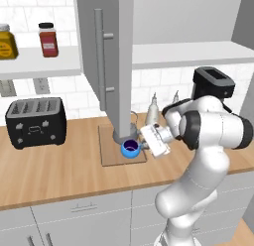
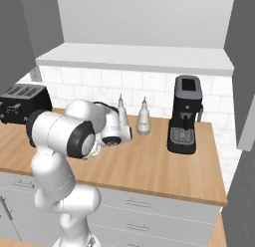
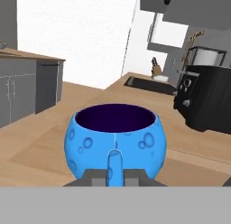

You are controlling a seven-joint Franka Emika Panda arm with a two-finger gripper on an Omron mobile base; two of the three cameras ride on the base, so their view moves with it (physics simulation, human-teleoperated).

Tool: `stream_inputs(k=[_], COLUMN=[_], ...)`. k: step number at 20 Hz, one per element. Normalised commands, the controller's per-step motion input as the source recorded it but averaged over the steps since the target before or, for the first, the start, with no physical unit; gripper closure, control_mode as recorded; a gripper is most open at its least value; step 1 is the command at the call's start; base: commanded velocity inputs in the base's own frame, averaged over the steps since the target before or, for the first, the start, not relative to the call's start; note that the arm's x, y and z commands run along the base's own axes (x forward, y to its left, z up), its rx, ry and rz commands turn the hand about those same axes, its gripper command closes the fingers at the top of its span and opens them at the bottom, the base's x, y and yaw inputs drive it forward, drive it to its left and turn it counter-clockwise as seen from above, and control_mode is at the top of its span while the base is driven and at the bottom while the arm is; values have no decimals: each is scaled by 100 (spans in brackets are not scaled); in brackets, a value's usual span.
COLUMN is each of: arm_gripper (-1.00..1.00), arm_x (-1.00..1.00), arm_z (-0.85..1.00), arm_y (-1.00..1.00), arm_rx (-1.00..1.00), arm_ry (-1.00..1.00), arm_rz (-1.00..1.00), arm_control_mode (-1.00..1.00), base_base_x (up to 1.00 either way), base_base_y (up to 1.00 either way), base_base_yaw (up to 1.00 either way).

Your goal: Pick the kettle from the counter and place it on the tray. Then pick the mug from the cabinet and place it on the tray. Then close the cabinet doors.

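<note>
Your gripper point(image 3: 115, 177) was clamped on the mug's handle, the mug point(image 1: 130, 149) sitting upright straight ahead of the fingers, low over the tray point(image 1: 110, 154) on the counter point(image 1: 59, 175). Kettle point(image 1: 130, 132) just behind it; the open cabinet door point(image 1: 119, 61) hung above and would crowd any lift.

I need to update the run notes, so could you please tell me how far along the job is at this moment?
Done: the kettle stands on the tray, mostly hidden behind an open cabinet door. In hand: the gripper is shut on the handle of the mug, which is at the tray; whether it rests there I cannot tell. Left: release the mug and close the cabinet doors.
</note>
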Motion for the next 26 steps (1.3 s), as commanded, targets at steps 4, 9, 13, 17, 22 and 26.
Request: stream_inputs(k=[4, 9, 13, 17, 22, 26], arm_gripper=[100, 100, 100, 100, 100, -100], arm_x=[14, 20, 24, 20, 14, -2], arm_z=[-25, -20, -21, -25, -25, -19], arm_y=[11, 10, 9, 7, 2, 0], arm_rx=[-5, -2, -3, -4, -3, 0], arm_ry=[0, 0, 2, 3, 0, -2], arm_rz=[-7, -9, -10, -7, -4, 0], arm_control_mode=[-100, -100, -100, -100, -100, -100], base_base_x=[0, 0, 0, 0, 0, 0], base_base_y=[0, 0, 0, 0, 0, 0], base_base_yaw=[0, 0, 0, 0, 0, 0])
